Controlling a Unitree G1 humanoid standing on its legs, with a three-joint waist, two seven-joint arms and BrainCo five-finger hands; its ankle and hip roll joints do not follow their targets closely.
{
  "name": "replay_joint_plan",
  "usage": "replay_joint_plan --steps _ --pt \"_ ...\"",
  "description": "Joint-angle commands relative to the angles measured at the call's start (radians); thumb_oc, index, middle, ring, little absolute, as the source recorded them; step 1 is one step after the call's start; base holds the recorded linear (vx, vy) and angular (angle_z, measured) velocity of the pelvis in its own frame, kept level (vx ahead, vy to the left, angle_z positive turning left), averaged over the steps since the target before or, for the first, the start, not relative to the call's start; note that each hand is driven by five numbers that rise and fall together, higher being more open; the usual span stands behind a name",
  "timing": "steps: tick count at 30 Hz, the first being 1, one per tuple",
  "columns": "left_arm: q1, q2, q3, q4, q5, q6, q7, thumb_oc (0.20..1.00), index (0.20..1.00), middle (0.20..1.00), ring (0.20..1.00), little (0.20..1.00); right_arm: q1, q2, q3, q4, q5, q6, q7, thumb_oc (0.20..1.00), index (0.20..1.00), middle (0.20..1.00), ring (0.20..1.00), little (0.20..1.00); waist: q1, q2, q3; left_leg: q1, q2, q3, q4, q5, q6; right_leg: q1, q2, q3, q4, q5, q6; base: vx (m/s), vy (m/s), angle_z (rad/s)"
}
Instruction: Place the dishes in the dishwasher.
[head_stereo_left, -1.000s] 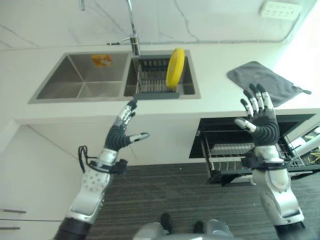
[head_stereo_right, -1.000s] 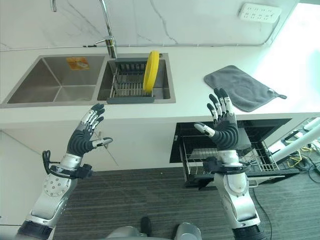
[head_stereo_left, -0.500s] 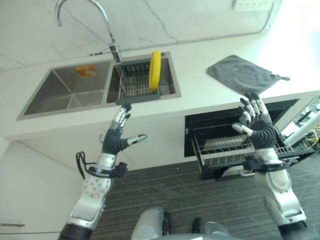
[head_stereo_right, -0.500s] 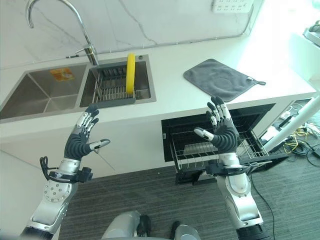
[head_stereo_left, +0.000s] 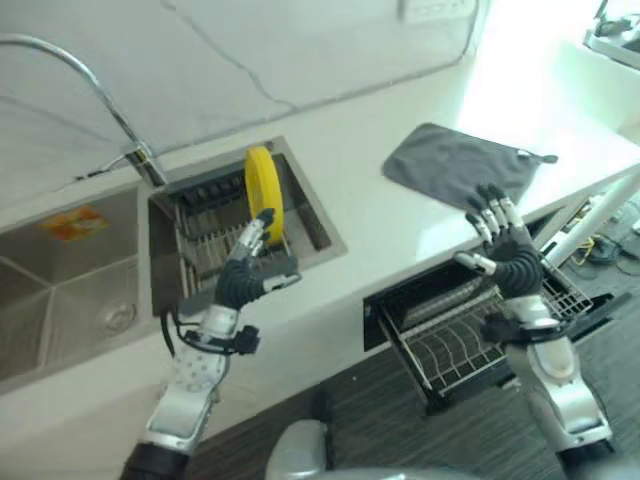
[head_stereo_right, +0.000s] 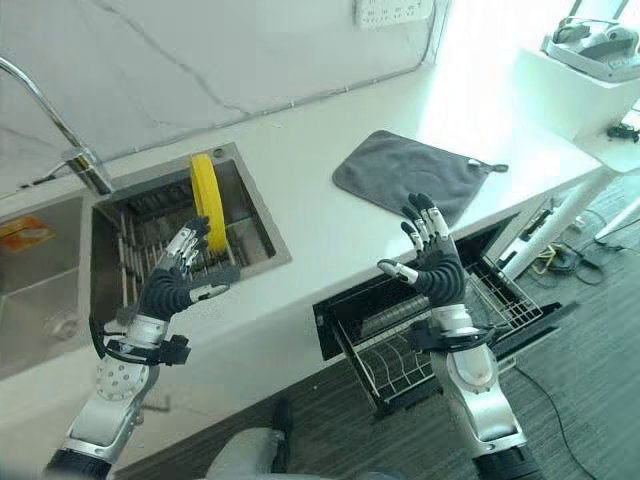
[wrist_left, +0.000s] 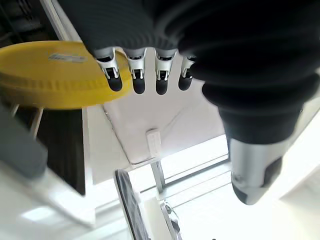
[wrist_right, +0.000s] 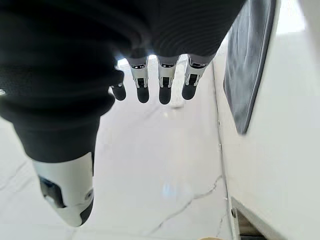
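A yellow plate (head_stereo_left: 261, 184) stands on edge in the dish rack (head_stereo_left: 205, 243) inside the right sink basin. My left hand (head_stereo_left: 248, 272) is raised just in front of the plate, fingers straight and spread, holding nothing; the plate (wrist_left: 45, 75) shows past its fingertips in the left wrist view. My right hand (head_stereo_left: 508, 252) is open too, held up over the pulled-out dishwasher rack (head_stereo_left: 470, 335) below the counter. That wire rack looks bare.
A grey cloth (head_stereo_left: 458, 163) lies on the white counter (head_stereo_left: 360, 200) right of the sink. A curved tap (head_stereo_left: 100, 100) rises behind the sink, with a second steel basin (head_stereo_left: 60, 270) further left. Dark floor lies before the dishwasher.
The camera has swung closer and to the right, so the whole scene has shifted. My left hand now sits nearer the yellow plate; both hands stay open and empty.
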Motion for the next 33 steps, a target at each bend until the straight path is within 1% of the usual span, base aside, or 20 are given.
replay_joint_plan --steps 1,2,5,7,10,13,21,25,30,33 --pt "0.039 -0.009 0.027 -0.077 0.027 -0.02 0.046 1.0 1.0 1.0 1.0 1.0 -0.064 -0.02 -0.017 -0.049 0.041 -0.017 0.058 1.0 1.0 1.0 1.0 1.0 0.051 0.054 -0.067 0.071 0.096 -0.008 -0.023 -0.116 -0.046 -0.072 0.0 -0.159 -0.016 0.038 0.039 0.01 -0.013 -0.98" --pt "0.039 -0.003 0.029 -0.076 0.034 -0.018 0.053 1.0 1.0 1.0 1.0 1.0 -0.07 -0.015 -0.01 -0.048 0.035 -0.015 0.056 1.0 1.0 1.0 1.0 1.0 0.057 0.051 -0.067 0.075 0.099 0.004 -0.032 -0.118 -0.045 -0.076 -0.006 -0.165 -0.028 0.046 0.045 0.0 -0.053 -1.26" --pt "0.028 0.009 0.022 -0.066 0.02 -0.02 0.058 1.0 1.0 1.0 1.0 1.0 -0.078 -0.021 0.003 -0.049 0.013 -0.016 0.023 1.0 1.0 1.0 1.0 1.0 0.062 0.037 -0.067 0.059 0.104 0.021 -0.045 -0.11 -0.047 -0.068 0.007 -0.168 -0.084 0.057 0.048 -0.01 -0.091 -0.57" --pt "0.025 0.004 0.015 -0.067 0.01 -0.022 0.045 1.0 1.0 1.0 1.0 1.0 -0.087 -0.023 0.01 -0.045 0.003 -0.019 -0.005 1.0 1.0 1.0 1.0 1.0 0.068 0.029 -0.067 0.041 0.108 0.026 -0.051 -0.1 -0.055 -0.06 0.012 -0.169 -0.129 0.072 0.05 -0.03 -0.085 -0.07" --pt "0.029 -0.003 0.009 -0.072 0.019 -0.028 0.029 1.0 1.0 1.0 1.0 1.0 -0.093 -0.029 0.006 -0.046 0.005 -0.022 -0.017 1.0 1.0 1.0 1.0 1.0 0.073 0.022 -0.067 0.019 0.119 0.037 -0.058 -0.083 -0.07 -0.041 0.021 -0.176 -0.18 0.09 0.05 -0.01 -0.081 -0.05" --pt "0.032 -0.004 0.005 -0.079 0.021 -0.025 0.032 1.0 1.0 1.0 1.0 1.0 -0.098 -0.04 0.009 -0.05 0.019 -0.015 0.001 1.0 1.0 1.0 1.0 1.0 0.076 0.018 -0.069 0.001 0.13 0.045 -0.052 -0.075 -0.081 -0.028 0.029 -0.187 -0.219 0.101 0.045 -0.04 -0.08 -0.09" --pt "0.038 -0.001 0.006 -0.087 0.017 -0.016 0.044 1.0 1.0 1.0 1.0 1.0 -0.104 -0.048 0.025 -0.056 0.013 -0.015 -0.007 1.0 1.0 1.0 1.0 1.0 0.078 0.02 -0.081 0.008 0.142 0.045 -0.056 -0.071 -0.096 -0.024 0.043 -0.198 -0.244 0.111 0.037 -0.01 -0.017 -0.03" --pt "0.043 -0.001 0.007 -0.086 0.019 -0.02 0.046 1.0 1.0 1.0 1.0 1.0 -0.102 -0.05 0.03 -0.061 0.014 -0.013 -0.002 1.0 1.0 1.0 1.0 1.0 0.079 0.022 -0.086 0.018 0.143 0.04 -0.067 -0.069 -0.099 -0.024 0.048 -0.201 -0.246 0.111 0.033 0.0 0.0 0.0" --pt "0.044 -0.004 0.005 -0.079 0.028 -0.019 0.062 1.0 1.0 1.0 1.0 1.0 -0.101 -0.046 0.047 -0.062 0.012 -0.011 0.028 1.0 1.0 1.0 1.0 1.0 0.082 0.026 -0.093 0.039 0.14 0.037 -0.089 -0.065 -0.101 -0.023 0.05 -0.209 -0.247 0.113 0.033 -0.01 0.005 0.0" --pt "0.045 -0.003 0.003 -0.077 0.032 -0.019 0.06 1.0 1.0 1.0 1.0 1.0 -0.101 -0.048 0.059 -0.069 0.014 -0.005 0.026 1.0 1.0 1.0 1.0 1.0 0.085 0.027 -0.097 0.045 0.138 0.037 -0.098 -0.063 -0.1 -0.022 0.05 -0.217 -0.247 0.112 0.032 -0.03 0.019 0.04"
